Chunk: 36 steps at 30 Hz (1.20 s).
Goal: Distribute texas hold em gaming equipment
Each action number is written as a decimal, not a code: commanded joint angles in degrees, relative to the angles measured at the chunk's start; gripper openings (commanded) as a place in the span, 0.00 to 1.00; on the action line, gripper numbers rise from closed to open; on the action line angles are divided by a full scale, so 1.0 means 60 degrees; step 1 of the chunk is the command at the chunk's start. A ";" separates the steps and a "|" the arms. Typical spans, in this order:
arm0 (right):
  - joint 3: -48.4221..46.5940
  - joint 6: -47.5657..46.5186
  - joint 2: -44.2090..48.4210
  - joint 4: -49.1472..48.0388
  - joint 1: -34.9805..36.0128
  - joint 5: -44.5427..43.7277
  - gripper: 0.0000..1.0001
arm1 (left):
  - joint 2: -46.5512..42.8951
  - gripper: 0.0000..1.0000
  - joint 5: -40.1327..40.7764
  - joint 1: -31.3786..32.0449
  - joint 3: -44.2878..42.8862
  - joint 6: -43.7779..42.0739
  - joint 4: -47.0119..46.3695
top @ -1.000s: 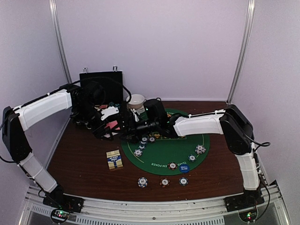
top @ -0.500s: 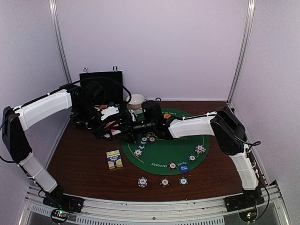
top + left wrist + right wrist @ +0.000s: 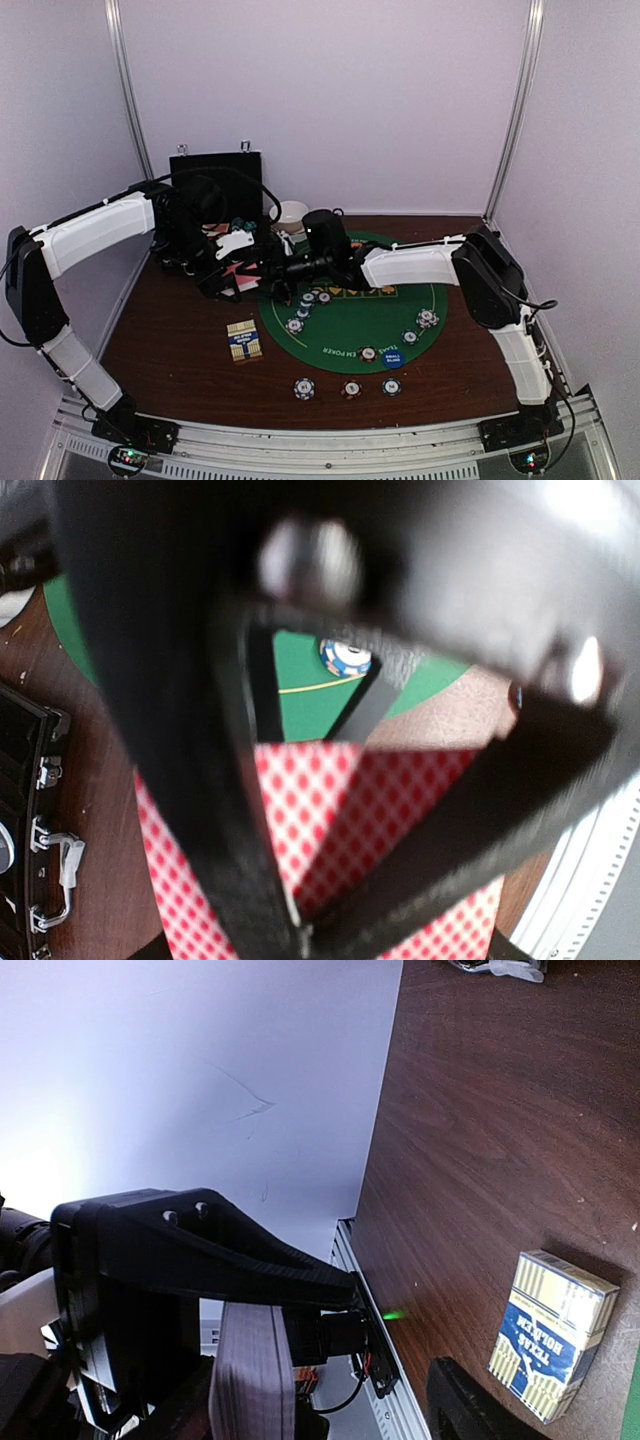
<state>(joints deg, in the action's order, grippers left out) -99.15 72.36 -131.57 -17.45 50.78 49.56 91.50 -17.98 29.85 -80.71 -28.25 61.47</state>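
My left gripper (image 3: 228,268) is shut on a deck of pink-backed cards (image 3: 243,271) and holds it above the table, left of the green mat (image 3: 340,335). The deck fills the bottom of the left wrist view (image 3: 330,810). It shows edge-on in the right wrist view (image 3: 250,1375). My right gripper (image 3: 268,268) reaches left to the deck. Its fingers stand apart with the deck between them (image 3: 320,1388). Striped chips (image 3: 295,325) lie on the mat, and three more (image 3: 351,388) lie in front of it. A blue disc (image 3: 392,358) lies at the mat's near edge.
A blue and gold card box (image 3: 244,340) lies on the wood left of the mat and shows in the right wrist view (image 3: 552,1332). A black case (image 3: 215,185) stands at the back left. A white bowl sits behind the mat.
My right gripper has moved only a little at the deck in my left gripper. The left gripper has hardly moved.
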 commanded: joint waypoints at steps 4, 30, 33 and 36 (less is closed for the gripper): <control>0.0636 -0.1217 0.0736 0.1862 -0.0334 -0.0214 0.64 | -0.0141 0.00 -0.0182 0.0028 -0.0069 -0.0184 -0.0184; 0.1544 -0.0426 0.2092 0.0596 -0.0380 0.0335 0.29 | -0.0016 0.00 0.0085 0.0023 0.0046 -0.0140 -0.0216; 0.1668 -0.0642 0.2251 0.0885 -0.0467 0.0311 0.27 | -0.0047 0.00 0.0113 0.0034 0.0077 -0.0140 -0.0219; 0.1882 -0.0672 0.2401 0.0936 -0.0544 0.0298 0.23 | -0.0060 0.00 0.0136 0.0035 0.0105 -0.0154 -0.0226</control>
<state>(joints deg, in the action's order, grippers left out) -89.69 69.52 -121.23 -12.27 48.34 51.13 91.53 -16.88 29.85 -80.42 -28.60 61.49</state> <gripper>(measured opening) 0.253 0.667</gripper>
